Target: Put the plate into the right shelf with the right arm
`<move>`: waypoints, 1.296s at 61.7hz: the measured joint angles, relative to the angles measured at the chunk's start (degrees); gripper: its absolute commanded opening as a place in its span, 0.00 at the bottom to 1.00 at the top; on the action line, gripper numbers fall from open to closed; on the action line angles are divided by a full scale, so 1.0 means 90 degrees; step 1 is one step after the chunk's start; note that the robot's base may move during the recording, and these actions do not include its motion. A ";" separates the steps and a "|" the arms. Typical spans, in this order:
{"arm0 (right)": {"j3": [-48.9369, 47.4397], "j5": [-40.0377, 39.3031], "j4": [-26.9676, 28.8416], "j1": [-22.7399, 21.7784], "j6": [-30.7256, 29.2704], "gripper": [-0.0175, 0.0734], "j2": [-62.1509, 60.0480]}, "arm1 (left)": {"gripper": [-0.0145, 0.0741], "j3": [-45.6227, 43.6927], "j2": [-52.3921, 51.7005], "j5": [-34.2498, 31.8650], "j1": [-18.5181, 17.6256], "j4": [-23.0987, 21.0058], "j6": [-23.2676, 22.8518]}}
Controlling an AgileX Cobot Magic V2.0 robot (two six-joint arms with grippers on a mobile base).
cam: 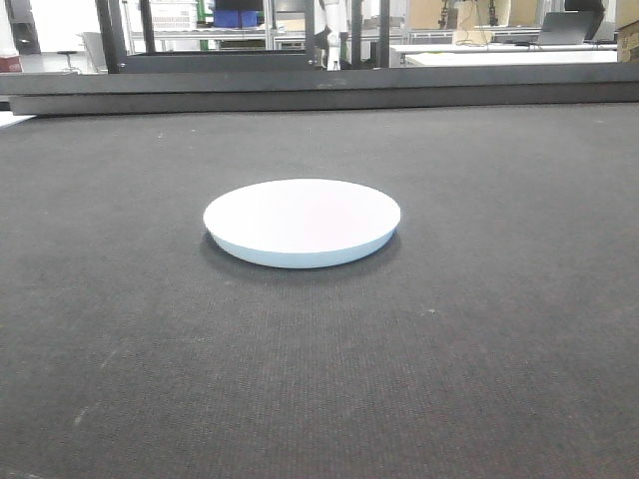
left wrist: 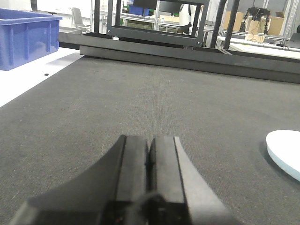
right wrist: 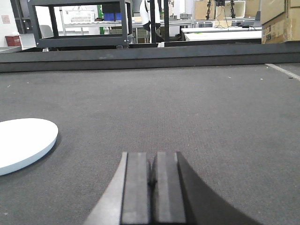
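On the dark mat (cam: pixel 479 339), the plate (cam: pixel 300 215) lies flat. My left gripper (left wrist: pixel 149 150) and right gripper (right wrist: pixel 153 164) each have fingers pressed together. I cannot see inside the blue bin (left wrist: pixel 26 40).

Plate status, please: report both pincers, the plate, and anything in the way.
Left pincer shut, empty. Right pincer shut, empty. Plate flat on dark mat, untouched, to the left of the right pincer. Nothing seen in the way.
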 measured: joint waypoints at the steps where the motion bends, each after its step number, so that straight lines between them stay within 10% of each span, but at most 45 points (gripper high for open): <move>1: 0.0000 0.0000 0.0000 0.0000 0.0000 0.24 0.0000 | 0.11 0.0000 0.0000 0.0000 0.0000 0.0000 0.0000; 59: -0.0148 0.0120 0.0000 0.0000 0.0000 0.25 0.0000 | 0.11 0.0000 0.0000 0.0000 0.0000 0.0000 0.0000; 80: -0.2537 0.2043 0.0000 0.0000 0.0000 0.75 0.1935 | 0.11 0.0000 0.0000 0.0000 0.0000 0.0000 0.0000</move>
